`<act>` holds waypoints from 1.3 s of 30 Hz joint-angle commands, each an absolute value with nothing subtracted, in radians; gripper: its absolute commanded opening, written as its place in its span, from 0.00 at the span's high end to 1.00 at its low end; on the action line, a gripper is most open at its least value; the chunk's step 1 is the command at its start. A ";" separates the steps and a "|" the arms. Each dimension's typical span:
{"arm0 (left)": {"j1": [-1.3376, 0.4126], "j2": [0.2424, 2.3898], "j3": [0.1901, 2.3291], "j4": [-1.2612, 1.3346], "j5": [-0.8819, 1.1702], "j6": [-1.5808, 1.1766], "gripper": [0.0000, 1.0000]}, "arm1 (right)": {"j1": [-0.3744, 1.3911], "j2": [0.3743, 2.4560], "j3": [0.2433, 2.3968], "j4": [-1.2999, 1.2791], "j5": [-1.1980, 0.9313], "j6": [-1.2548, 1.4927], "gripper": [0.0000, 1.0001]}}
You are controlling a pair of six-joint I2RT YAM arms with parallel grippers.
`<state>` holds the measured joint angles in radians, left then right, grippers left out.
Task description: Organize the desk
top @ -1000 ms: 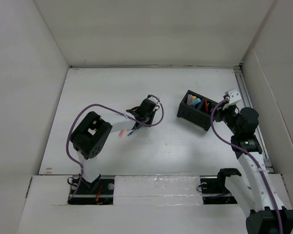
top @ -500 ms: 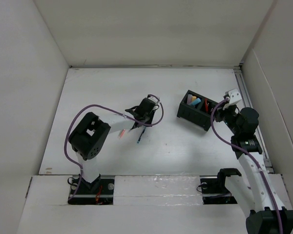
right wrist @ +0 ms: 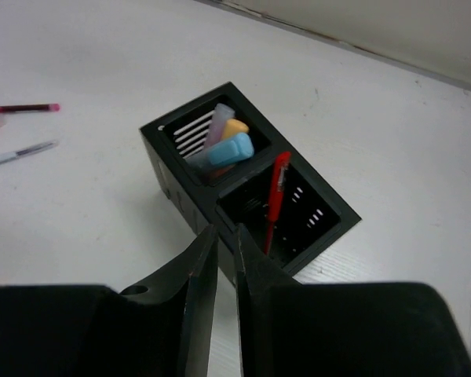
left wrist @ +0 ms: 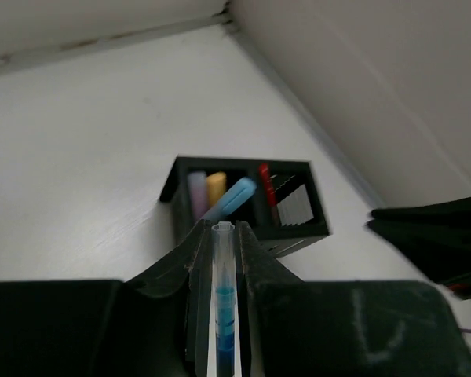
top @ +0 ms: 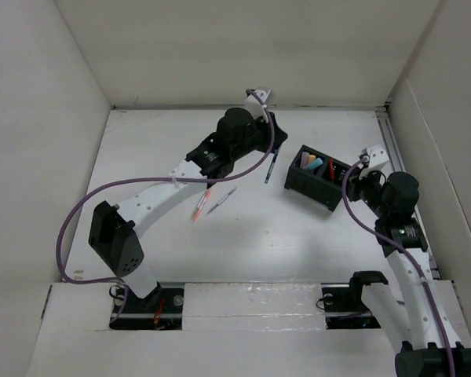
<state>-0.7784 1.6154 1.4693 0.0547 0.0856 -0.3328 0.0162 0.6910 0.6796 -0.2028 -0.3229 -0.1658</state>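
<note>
My left gripper (left wrist: 222, 228) is shut on a clear pen with blue ink (left wrist: 222, 298), which runs up between the fingers. In the top view that pen (top: 272, 166) hangs above the white desk (top: 141, 149), just left of the black organizer box (top: 318, 179). The box holds purple, orange and blue highlighters (right wrist: 229, 149) in one compartment and a red pen (right wrist: 276, 200) in the other. My right gripper (right wrist: 224, 232) hovers at the box's right end, its jaws a narrow gap apart with nothing between them.
A pink pen (top: 198, 208) and a grey pen (top: 221, 200) lie loose on the desk left of the box. White wall panels (top: 243, 47) close in the back and both sides. The left arm's purple cable (top: 86, 212) loops over the desk.
The left gripper closed on the blue pen, lifted it off the desk and swung back and right toward the box. The right jaws parted slightly.
</note>
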 commanded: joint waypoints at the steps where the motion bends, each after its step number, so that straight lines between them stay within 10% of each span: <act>1: -0.804 1.627 1.569 0.179 0.159 -0.414 1.00 | 0.034 0.663 0.724 -0.203 -0.425 -0.181 0.81; 15: -0.825 1.634 1.580 0.399 0.365 -0.529 1.00 | 0.054 0.755 0.790 0.444 -1.037 0.098 0.32; 39: -0.825 1.526 1.402 0.580 0.452 -0.646 1.00 | 0.054 0.857 0.746 0.584 -0.943 0.250 0.46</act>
<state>-0.8230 1.5795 1.4242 0.4778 0.4118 -0.6102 0.0475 0.8425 0.7612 0.4774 -0.9405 0.1772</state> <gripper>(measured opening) 0.083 0.548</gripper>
